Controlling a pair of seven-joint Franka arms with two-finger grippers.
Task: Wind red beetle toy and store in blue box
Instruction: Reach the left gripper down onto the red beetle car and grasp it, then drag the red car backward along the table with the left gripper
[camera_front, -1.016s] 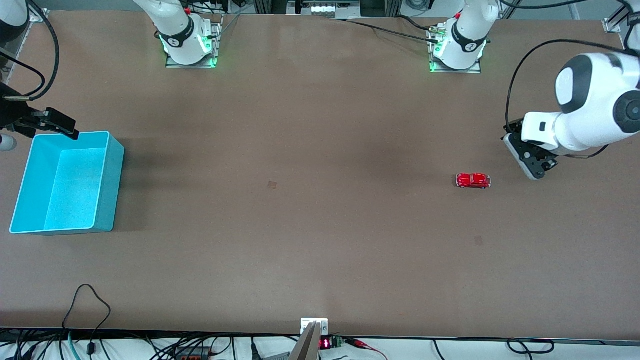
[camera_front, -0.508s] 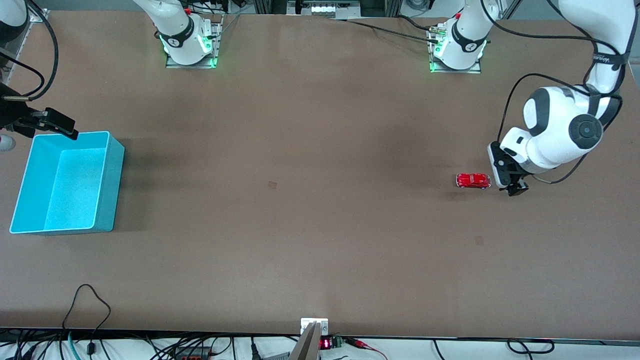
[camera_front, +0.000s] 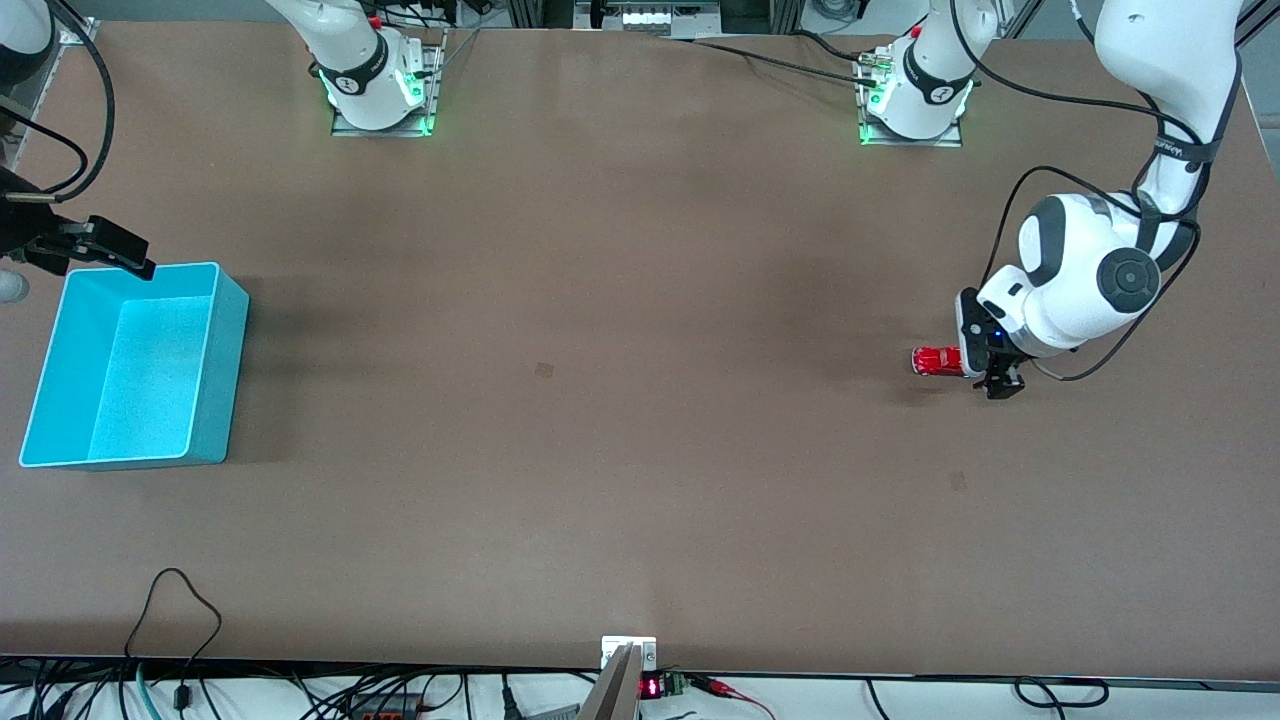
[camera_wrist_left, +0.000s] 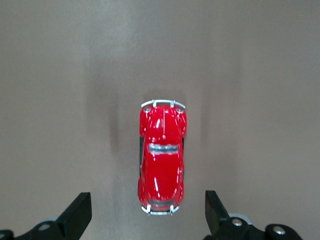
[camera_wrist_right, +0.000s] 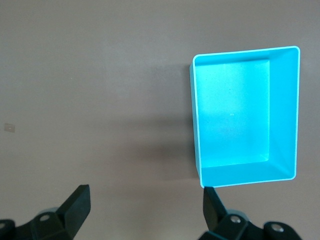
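The red beetle toy (camera_front: 934, 361) stands on the brown table toward the left arm's end. My left gripper (camera_front: 992, 372) hangs over the toy's end and hides part of it in the front view. The left wrist view shows the toy (camera_wrist_left: 161, 162) lengthwise, its bumper level with the fingertips of the left gripper (camera_wrist_left: 147, 212); the jaws are open, with a gap on each side. The blue box (camera_front: 232, 360) sits empty at the right arm's end. My right gripper (camera_front: 112, 247) waits open above the box's edge; the right wrist view shows the right gripper (camera_wrist_right: 145, 205) and the box (camera_wrist_right: 283, 110).
Both arm bases (camera_front: 380, 92) (camera_front: 915, 100) are bolted along the table's edge farthest from the front camera. A small tape mark (camera_front: 544, 370) lies mid-table. A black cable (camera_front: 180, 598) loops onto the table near the camera's edge.
The left arm has swung in and down from the table's end, bringing its open gripper over the toy's end. The toy, the box and the right arm have not moved.
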